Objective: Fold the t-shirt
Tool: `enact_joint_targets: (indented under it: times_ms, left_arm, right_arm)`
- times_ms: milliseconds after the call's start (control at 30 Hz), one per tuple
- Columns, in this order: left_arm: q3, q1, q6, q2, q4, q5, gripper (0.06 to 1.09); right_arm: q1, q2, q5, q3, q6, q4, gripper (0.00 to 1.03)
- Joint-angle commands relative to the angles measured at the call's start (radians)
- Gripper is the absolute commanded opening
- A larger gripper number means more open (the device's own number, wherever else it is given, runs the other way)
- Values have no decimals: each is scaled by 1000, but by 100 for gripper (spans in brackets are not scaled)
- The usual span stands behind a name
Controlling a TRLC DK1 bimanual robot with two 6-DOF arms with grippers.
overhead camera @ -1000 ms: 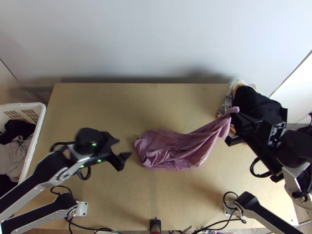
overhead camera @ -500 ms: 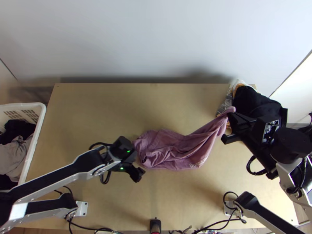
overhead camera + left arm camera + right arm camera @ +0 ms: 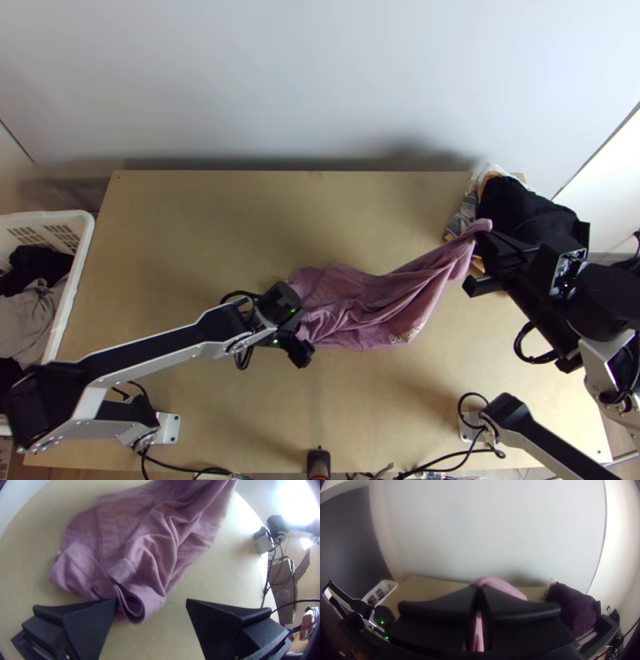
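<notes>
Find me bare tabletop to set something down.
Widest: the table beyond the t-shirt, left of the piled clothes. Smaller: between the shirt and the near edge. Crowded: the far right, where the right gripper holds the shirt beside those clothes.

Bunched shirt
Right gripper holds one end, clothes just beyond; left gripper at the shirt's other.
</notes>
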Motion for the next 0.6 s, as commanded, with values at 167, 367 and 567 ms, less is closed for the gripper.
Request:
enact_joint_targets:
  times_ms: [167, 367, 567]
  left_arm:
    - [50, 5, 3, 137, 44, -153, 10]
    - [150, 100, 19, 27, -86, -197, 10]
    - [473, 394, 16, -108, -221, -177, 10]
  right_arm:
    - [-11, -7, 4, 21, 1, -13, 3]
    - [-21, -10, 5, 28, -7, -26, 3]
    - [-22, -14, 5, 19, -7, -23, 3]
